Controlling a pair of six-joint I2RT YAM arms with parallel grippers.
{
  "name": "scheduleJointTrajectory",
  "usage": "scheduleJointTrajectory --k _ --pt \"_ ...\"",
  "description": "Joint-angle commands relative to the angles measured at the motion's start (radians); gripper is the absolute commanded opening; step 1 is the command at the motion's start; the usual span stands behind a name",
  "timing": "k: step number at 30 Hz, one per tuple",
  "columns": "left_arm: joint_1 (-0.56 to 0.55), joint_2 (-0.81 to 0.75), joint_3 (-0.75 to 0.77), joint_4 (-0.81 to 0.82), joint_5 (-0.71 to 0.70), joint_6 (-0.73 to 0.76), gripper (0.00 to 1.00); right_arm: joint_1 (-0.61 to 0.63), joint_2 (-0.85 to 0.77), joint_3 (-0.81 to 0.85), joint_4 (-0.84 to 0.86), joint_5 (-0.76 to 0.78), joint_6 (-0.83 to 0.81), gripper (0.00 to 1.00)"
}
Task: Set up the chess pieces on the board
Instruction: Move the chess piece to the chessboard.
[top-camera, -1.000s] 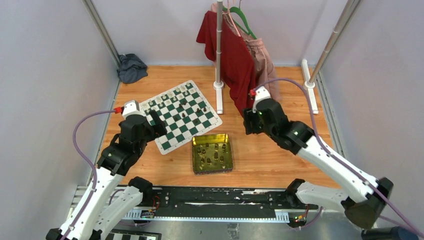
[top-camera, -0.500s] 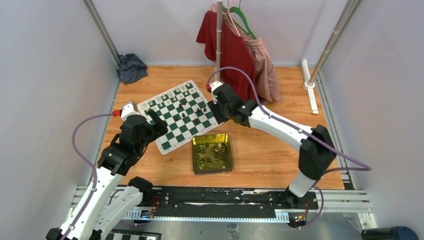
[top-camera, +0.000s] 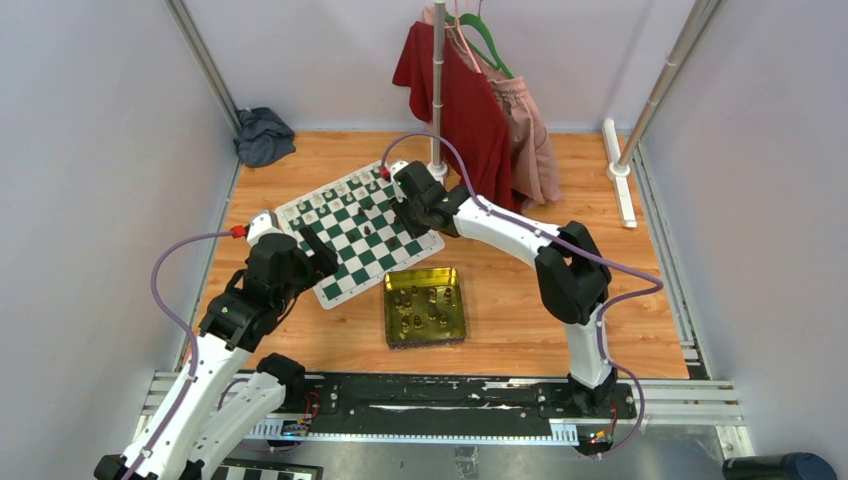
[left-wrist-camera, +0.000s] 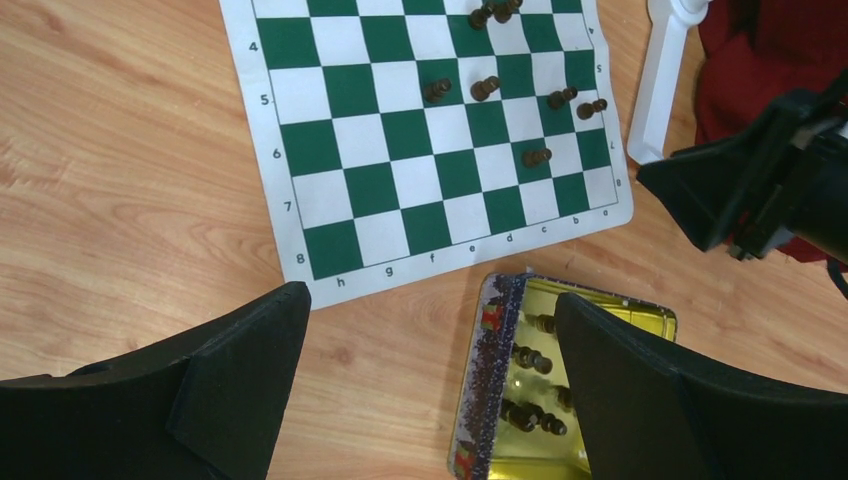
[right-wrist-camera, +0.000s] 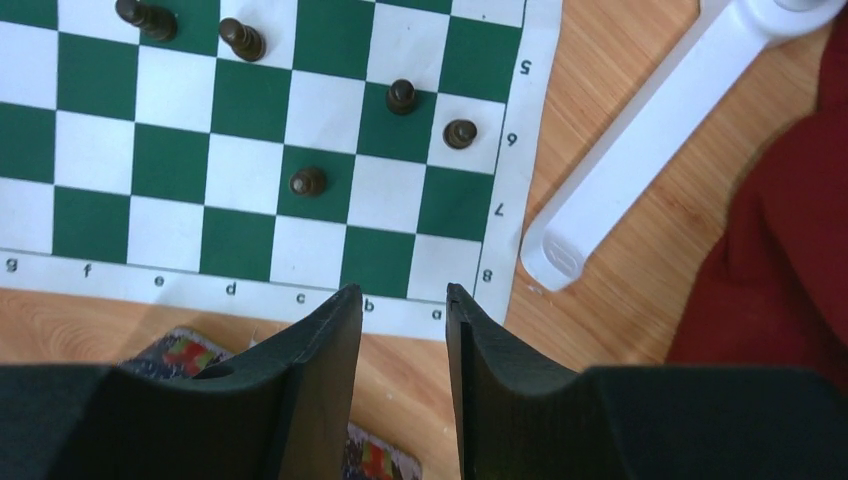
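The board lies on the wooden floor, a green and white mat with a white border. Cream chess pieces line its far edge. A few dark chess pieces stand scattered on its right half, also seen from the left wrist. More dark ones lie in the gold tin. My right gripper hovers over the board's near right corner, open by a narrow gap with nothing between its fingers. My left gripper hangs wide open and empty high above the board's near left part.
A clothes rack's white foot lies just right of the board, and a red garment hangs over it. A second pole's foot stands at the right. A grey cloth is bunched in the far left corner.
My right arm has swung left from the rack side to the board's right edge, and its jaws have narrowed. The left arm has barely shifted.
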Motion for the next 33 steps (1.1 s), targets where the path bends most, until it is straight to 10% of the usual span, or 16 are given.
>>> scheduleJointTrajectory --k 1,33 --pt "-0.005 0.0 -0.007 -0.005 0.012 -0.011 1.0 -0.016 0.067 0.077 -0.003 -0.029 -0.016 0.41" --pt "-0.005 0.04 -0.052 0.069 0.011 0.025 1.0 -0.108 0.311 0.296 -0.019 -0.142 -0.017 0.42"
